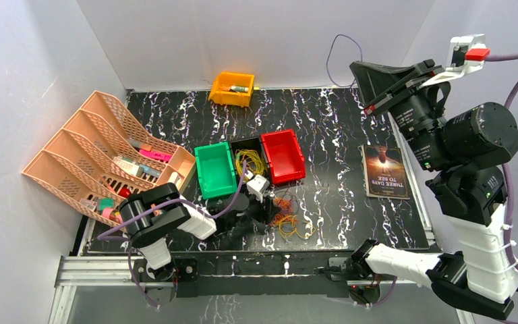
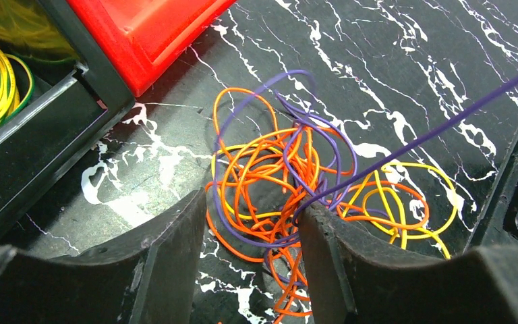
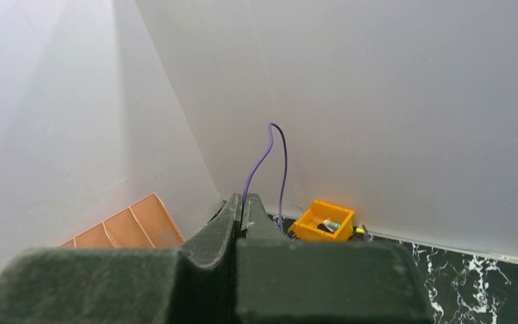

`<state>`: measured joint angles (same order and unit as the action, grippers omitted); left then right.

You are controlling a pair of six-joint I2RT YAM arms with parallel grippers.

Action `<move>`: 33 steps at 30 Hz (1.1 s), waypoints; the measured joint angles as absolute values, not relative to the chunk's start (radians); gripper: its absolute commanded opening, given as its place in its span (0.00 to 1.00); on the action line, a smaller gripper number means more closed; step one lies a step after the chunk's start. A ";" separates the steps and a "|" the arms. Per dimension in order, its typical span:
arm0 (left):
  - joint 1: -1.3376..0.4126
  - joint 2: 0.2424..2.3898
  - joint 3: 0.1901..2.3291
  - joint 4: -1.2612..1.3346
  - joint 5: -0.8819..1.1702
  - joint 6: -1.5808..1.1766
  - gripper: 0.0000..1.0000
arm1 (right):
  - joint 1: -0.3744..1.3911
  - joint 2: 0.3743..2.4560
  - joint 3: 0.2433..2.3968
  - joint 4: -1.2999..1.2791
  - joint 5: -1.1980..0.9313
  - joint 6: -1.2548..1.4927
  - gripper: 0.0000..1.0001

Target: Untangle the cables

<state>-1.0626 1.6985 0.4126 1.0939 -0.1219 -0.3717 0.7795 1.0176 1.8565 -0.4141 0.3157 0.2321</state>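
Left wrist view. Operator: where is the tangle?

Legend: The cables (image 2: 276, 175), thin orange, purple and yellow loops, lie knotted on the worktop (image 2: 391, 61) near the red bin (image 2: 155, 34) and the black bin (image 2: 34, 155). Your left pincer (image 2: 253, 263) stands half wide astride them, gripping nothing.

Operator: And the right?

Legend: Your right pincer (image 3: 241, 202), held high, is closed upon a purple strand (image 3: 283, 162). Such wire is likely light, limp and springy, and its loops will probably snag and drag their neighbours. Take hold of one colour at a free outer loop, not at the knot.
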 measured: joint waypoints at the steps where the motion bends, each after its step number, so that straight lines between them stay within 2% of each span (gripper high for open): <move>1: -1.063 1.699 0.412 1.095 -0.121 -0.373 0.50 | 0.780 1.024 1.869 -0.412 0.318 0.226 0.00; 33: -1.063 1.713 0.400 1.082 -0.119 -0.379 0.50 | 0.780 1.079 2.098 -0.122 0.365 0.049 0.00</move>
<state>-1.0630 1.7134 0.4000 1.0821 -0.1192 -0.3786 0.7795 1.0786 2.0979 -0.1223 0.3649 0.0494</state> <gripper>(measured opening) 0.501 0.020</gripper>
